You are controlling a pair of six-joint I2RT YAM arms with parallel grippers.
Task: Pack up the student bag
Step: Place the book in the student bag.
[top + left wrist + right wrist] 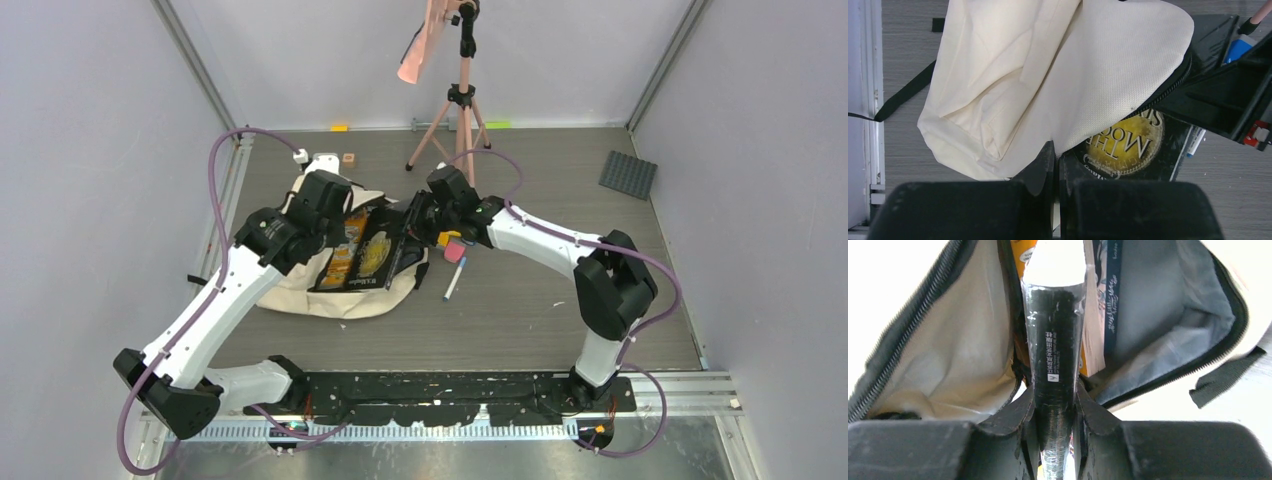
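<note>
**Student bag [345, 300] open on worktop [560, 300]; both sets of jaws loaded**

Position: the student bag lies flat at the left-centre of the worktop, in front of the left arm. Its zip is undone and the mouth faces right. A black strap trails off its left side.

Contents: a black book [1120, 142] with a round gold emblem lies in the opening, partly covered by the cream canvas flap. An orange-covered book [340, 262] lies just left of it. The right wrist view shows the grey lining and further book edges standing inside.

Left gripper [1055, 150]: positioned over the far side of the bag. The jaws are pressed together on the edge of the canvas flap, and a sliver of cream cloth shows between them.

Right gripper [1054, 395]: positioned at the bag mouth, on its right side. The jaws stand narrow, clamped on the spine of the black book. The book's far end points into the opening.

Surroundings:
- A pink cube [454, 251] and a white-and-blue pen [454, 281] lie just right of the bag.
- A pink tripod [460, 110] stands at the far edge.
- A dark studded plate [628, 174] lies far right, well apart from the bag.
</note>
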